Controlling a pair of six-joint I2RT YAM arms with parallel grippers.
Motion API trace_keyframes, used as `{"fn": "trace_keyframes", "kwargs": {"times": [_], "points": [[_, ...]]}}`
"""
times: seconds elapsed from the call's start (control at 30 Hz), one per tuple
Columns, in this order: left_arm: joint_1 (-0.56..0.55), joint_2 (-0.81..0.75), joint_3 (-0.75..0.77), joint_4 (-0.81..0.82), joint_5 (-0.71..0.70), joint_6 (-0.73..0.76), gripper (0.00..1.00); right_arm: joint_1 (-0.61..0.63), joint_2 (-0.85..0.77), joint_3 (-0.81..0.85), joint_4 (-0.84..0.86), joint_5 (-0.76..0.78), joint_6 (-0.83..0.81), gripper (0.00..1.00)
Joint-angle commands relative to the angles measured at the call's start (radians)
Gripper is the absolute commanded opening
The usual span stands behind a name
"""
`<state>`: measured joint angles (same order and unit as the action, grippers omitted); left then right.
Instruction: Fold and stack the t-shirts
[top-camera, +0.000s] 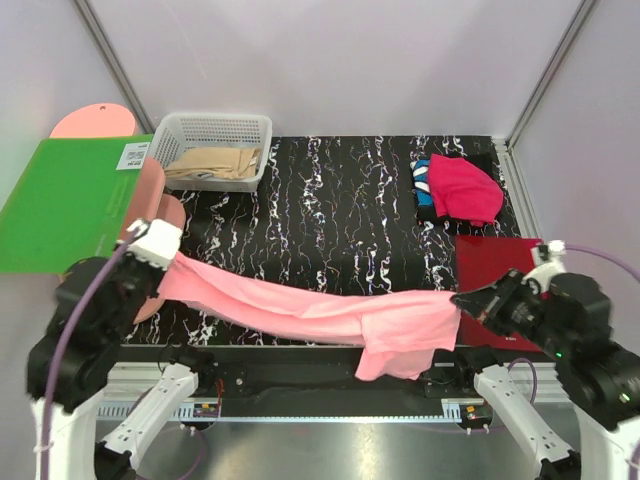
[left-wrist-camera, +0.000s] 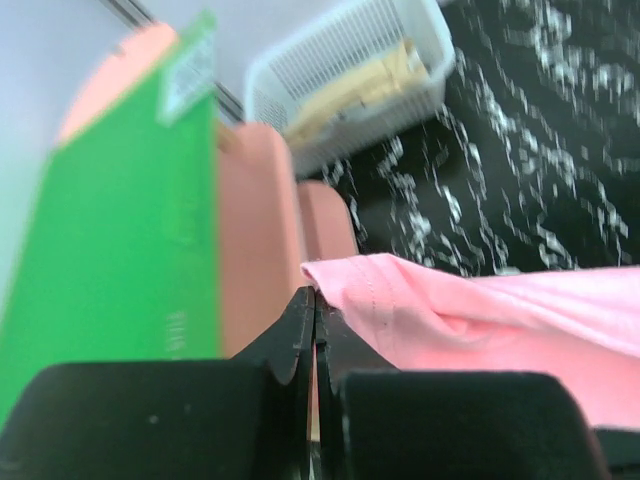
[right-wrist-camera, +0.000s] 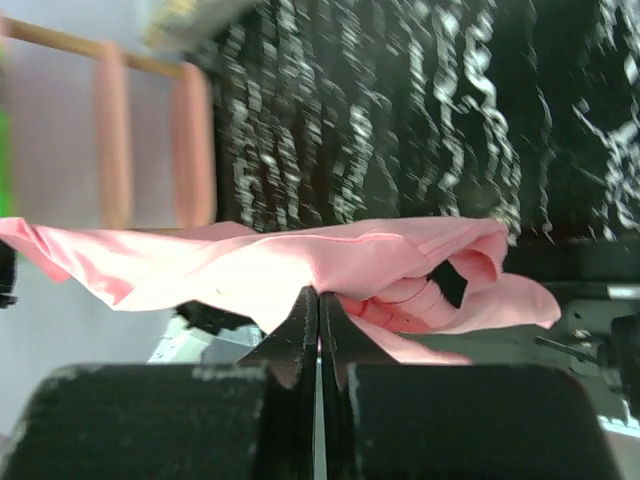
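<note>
- Left claw (top-camera: 160, 258) is shut, pinching one end of the soft salmon-pink cloth t-shirt (top-camera: 320, 310).
- Right claw (top-camera: 461, 298) is clamped on the other end; the shirt sags between both claws.

Soft matt cloth — salmon-pink t-shirt (top-camera: 320, 312) — glossy marbled table (top-camera: 340, 215)

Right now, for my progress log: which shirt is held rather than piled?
The light pink shirt, pinched by the left end effector and right end effector; the magenta shirt and blue shirt lie piled far right.
</note>
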<state>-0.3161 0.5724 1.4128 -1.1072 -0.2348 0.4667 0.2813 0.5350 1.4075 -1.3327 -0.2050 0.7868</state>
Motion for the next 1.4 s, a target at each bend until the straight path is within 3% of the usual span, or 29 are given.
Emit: {"fn": "trace_keyframes", "kwargs": {"times": [0.0,0.1,0.23,0.43,0.6,0.63,0.67,0.7,0.77,0.87,0.97,1.13,1.37], "points": [[0.003,0.033,-0.22,0.032,0.046,0.01,0.0,-0.001,0.0,-0.211,0.015,0.044,0.046,0.0],[0.003,0.114,-0.389,0.167,0.092,0.021,0.0,-0.001,0.065,-0.341,0.157,0.096,0.022,0.0],[0.005,0.313,-0.508,0.419,0.083,0.064,0.0,-0.001,0.236,-0.38,0.34,0.2,-0.049,0.0],[0.017,0.706,-0.436,0.607,0.036,0.102,0.0,-0.004,0.616,-0.326,0.558,0.265,-0.127,0.0],[0.025,0.955,-0.387,0.69,-0.007,0.109,0.01,-0.03,0.769,-0.349,0.662,0.266,-0.132,0.0],[0.026,0.987,-0.368,0.698,-0.032,0.112,0.1,-0.036,0.801,-0.357,0.685,0.265,-0.133,0.0],[0.028,1.015,-0.359,0.699,-0.043,0.112,0.38,-0.039,0.815,-0.358,0.693,0.26,-0.138,0.0],[0.034,1.058,-0.353,0.699,-0.052,0.113,0.52,-0.04,0.826,-0.36,0.701,0.26,-0.141,0.0],[0.038,1.078,-0.351,0.721,-0.098,0.121,0.79,-0.048,0.844,-0.363,0.711,0.256,-0.146,0.0],[0.06,1.048,-0.365,0.753,-0.141,0.13,0.95,-0.054,0.855,-0.361,0.727,0.242,-0.155,0.0],[0.06,0.964,-0.376,0.719,-0.124,0.112,0.97,-0.057,0.869,-0.355,0.733,0.225,-0.158,0.0],[0.022,0.822,-0.42,0.512,0.014,0.006,0.96,-0.059,0.895,-0.366,0.745,0.22,-0.172,0.0],[-0.052,0.615,-0.561,0.429,0.063,-0.069,0.97,-0.059,0.959,-0.351,0.753,0.208,-0.181,0.0]]}}
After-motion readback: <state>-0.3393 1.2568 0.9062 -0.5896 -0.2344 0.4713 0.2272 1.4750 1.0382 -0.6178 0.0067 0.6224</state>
